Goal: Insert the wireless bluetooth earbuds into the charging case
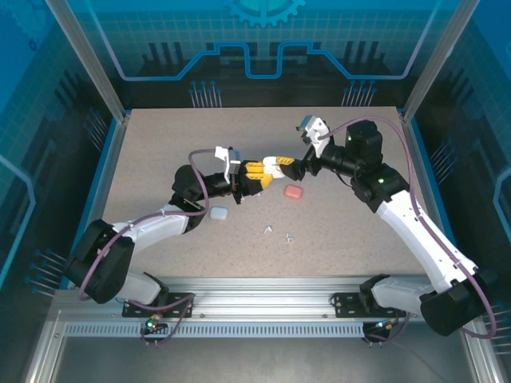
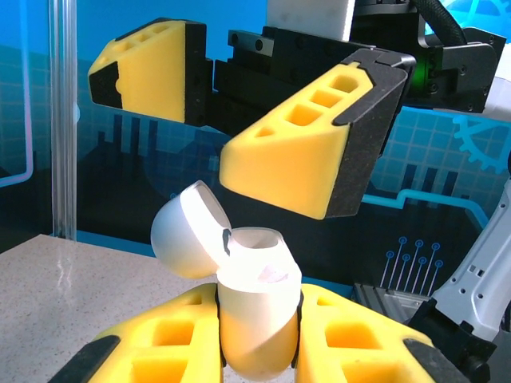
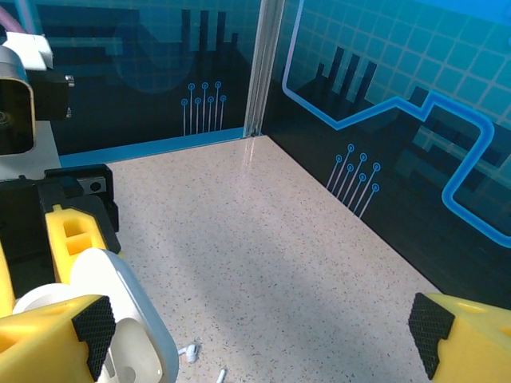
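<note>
Currently held: a glossy white pebble-shaped plastic charging case [image 2: 251,319], lid hinged open, is clamped around its lower body by the jaws of the left gripper [image 1: 263,174], over the speckled beige desk [image 1: 160,144].
Right gripper [image 2: 219,120]: jaws spread wide, nothing grasped, poised just beyond the white case's open mouth.
Earbuds: a few tiny white stemmed plastic earbuds [image 1: 269,229] are seen loose on the desk, near the white case, on its side towards the arm bases.
Case interior: a pale shape is glimpsed; whether a bud is seated cannot be told.
Handling: the buds are judged very light, rigid and smooth, so easily flicked away; a gentle pinch across the bulb is advised, the stem left free for the socket.
Other cases: a salmon-pink pebble case [image 1: 293,192] lies just beside the white case; a pale blue one [image 1: 218,214] lies farther off.
</note>
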`<state>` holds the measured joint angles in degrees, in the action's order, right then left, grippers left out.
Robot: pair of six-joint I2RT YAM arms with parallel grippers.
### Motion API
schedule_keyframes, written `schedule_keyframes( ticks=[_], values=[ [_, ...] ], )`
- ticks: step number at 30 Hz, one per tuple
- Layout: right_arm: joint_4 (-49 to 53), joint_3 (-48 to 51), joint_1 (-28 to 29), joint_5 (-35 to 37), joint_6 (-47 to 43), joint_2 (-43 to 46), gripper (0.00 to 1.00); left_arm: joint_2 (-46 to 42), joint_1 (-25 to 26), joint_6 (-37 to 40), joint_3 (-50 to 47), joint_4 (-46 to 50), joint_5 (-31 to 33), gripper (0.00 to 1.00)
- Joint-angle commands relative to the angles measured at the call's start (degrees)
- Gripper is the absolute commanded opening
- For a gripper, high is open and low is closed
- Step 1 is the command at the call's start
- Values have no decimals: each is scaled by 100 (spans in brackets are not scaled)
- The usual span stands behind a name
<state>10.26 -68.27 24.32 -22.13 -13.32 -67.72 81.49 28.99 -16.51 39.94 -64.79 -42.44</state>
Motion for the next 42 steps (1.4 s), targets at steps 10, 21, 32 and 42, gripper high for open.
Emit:
schedule_keyframes(
  ticks=[10,21,32,42],
  values=[
    [900,-138,-153,383,530,906,100,-365,-113,236,-396,-182,340,5],
    [3325,649,-252,1866,2793,710,91,-1212,-732,191,-856,95,329,4],
    [2000,1696,544,1452,3999,-803,72,-2399,-851,993,-866,1701,424,4],
    [1769,697,1399,1156,3524,-2803,56,-2867,-851,1300,-808,2414,473,4]
  ],
)
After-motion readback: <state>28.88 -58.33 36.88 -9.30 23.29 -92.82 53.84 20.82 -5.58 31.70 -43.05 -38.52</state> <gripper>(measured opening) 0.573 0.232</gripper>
